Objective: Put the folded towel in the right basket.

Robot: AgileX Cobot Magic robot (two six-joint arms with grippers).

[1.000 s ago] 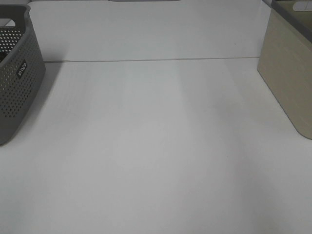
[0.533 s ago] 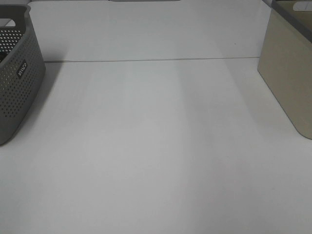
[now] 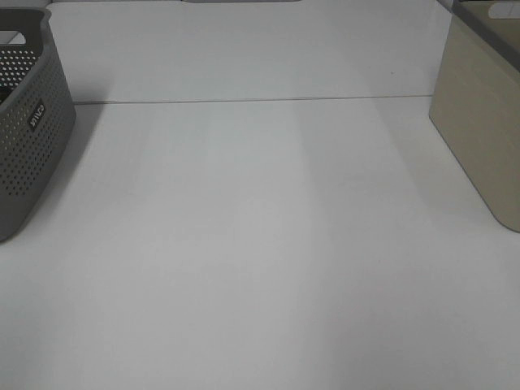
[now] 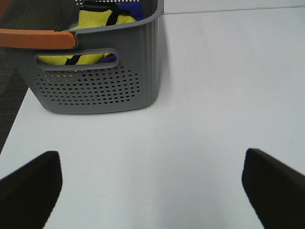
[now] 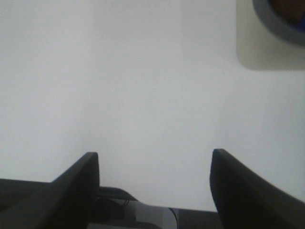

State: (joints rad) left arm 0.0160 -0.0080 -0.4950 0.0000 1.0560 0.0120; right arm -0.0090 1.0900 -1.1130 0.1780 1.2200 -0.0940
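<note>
No folded towel shows on the table. The beige right basket (image 3: 481, 122) stands at the table's right edge; its corner also shows in the right wrist view (image 5: 267, 43). The grey perforated left basket (image 3: 24, 138) stands at the left edge. In the left wrist view this basket (image 4: 95, 81) holds yellow and blue fabric (image 4: 102, 21); I cannot tell whether it is the towel. My left gripper (image 4: 151, 155) is open and empty over the bare table, short of the grey basket. My right gripper (image 5: 155, 153) is open and empty, short of the beige basket. Neither gripper shows in the exterior view.
The white table (image 3: 260, 244) spans the view between the two baskets. A seam line (image 3: 252, 100) runs across its back. The table's near edge and the dark area beyond it show in the right wrist view.
</note>
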